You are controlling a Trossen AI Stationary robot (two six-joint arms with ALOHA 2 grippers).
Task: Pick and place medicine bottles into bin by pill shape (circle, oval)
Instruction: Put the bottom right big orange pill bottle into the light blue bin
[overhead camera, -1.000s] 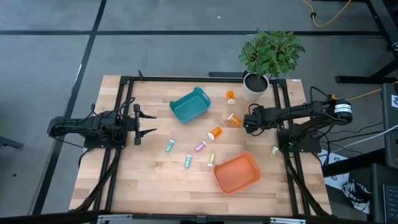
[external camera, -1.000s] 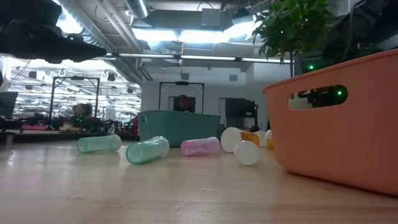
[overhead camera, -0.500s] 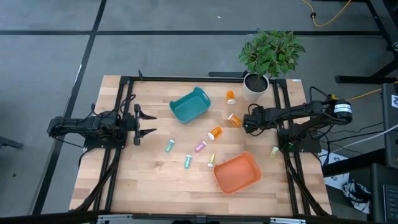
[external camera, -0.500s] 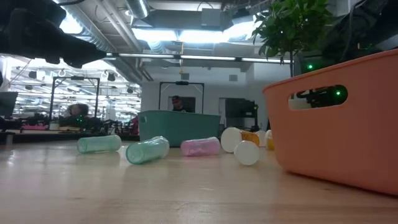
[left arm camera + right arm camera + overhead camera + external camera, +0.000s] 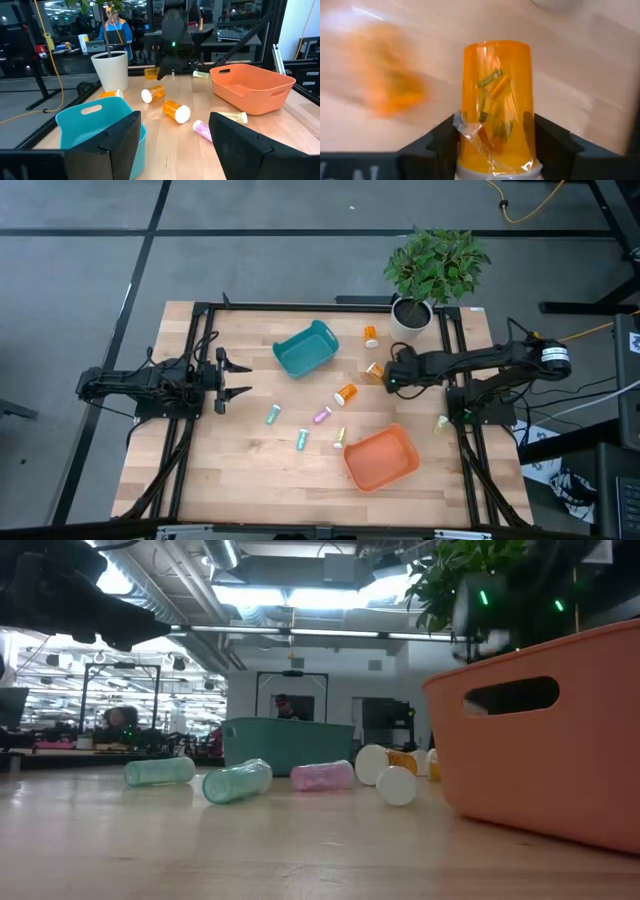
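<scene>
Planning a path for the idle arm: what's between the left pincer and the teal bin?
Bare wood only. In the high view, the stretch from the left pincer to the teal bin holds no bottles; the nearest green bottle lies off that line.

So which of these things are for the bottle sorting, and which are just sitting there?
For the job:
amber bottle, gripped in the right claw
other amber bottles and pastel bottles, lying loose
teal bin
orange bin

Just there:
potted plant, beside the right arm
left claw, open and waiting on the left
</scene>
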